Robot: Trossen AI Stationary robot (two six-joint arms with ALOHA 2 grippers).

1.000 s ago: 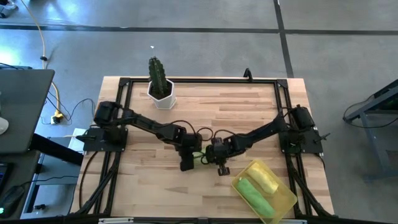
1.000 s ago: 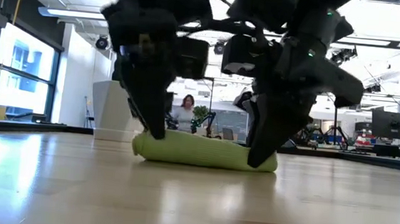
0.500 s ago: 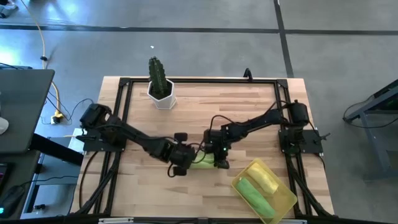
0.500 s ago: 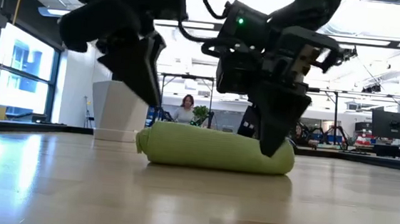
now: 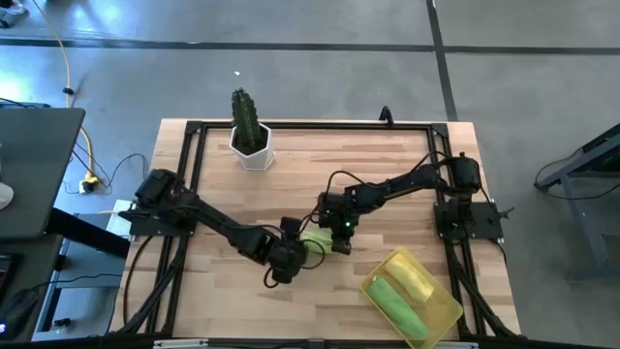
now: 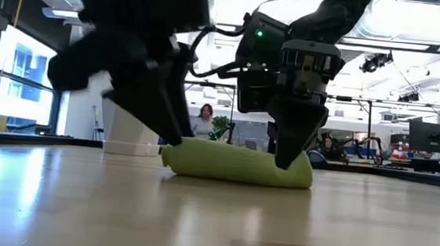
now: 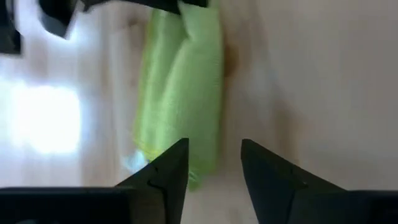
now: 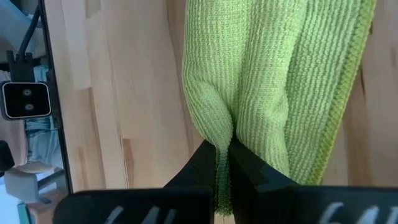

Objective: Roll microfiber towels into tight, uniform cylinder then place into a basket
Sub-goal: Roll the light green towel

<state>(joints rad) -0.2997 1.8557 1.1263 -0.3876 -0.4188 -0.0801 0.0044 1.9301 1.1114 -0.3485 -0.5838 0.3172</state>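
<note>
At the centre of the wooden table we see a rolled lime-green towel lying on its side, with both arms bent over it. The right gripper stands at one end of this roll; in the right wrist view its two dark fingers are pressed together with a fold of the green cloth pinched between them, so we read it as clamped on the towel. The left gripper sits at the opposite end of the roll, nearer the table's front edge; in the left wrist view its fingers stand apart, with the end of the towel lying just ahead of them and beside one finger rather than between the two. In the low view the roll rests flat on the tabletop, the left gripper coming down at one end and the right gripper at the other. Toward the front right corner of the table we note the translucent yellow basket, set at an angle, which holds two rolled towels side by side: a yellow towel and a second green towel. Near the back left of the table stands a cactus in a white pot, well apart from the arms.
</note>
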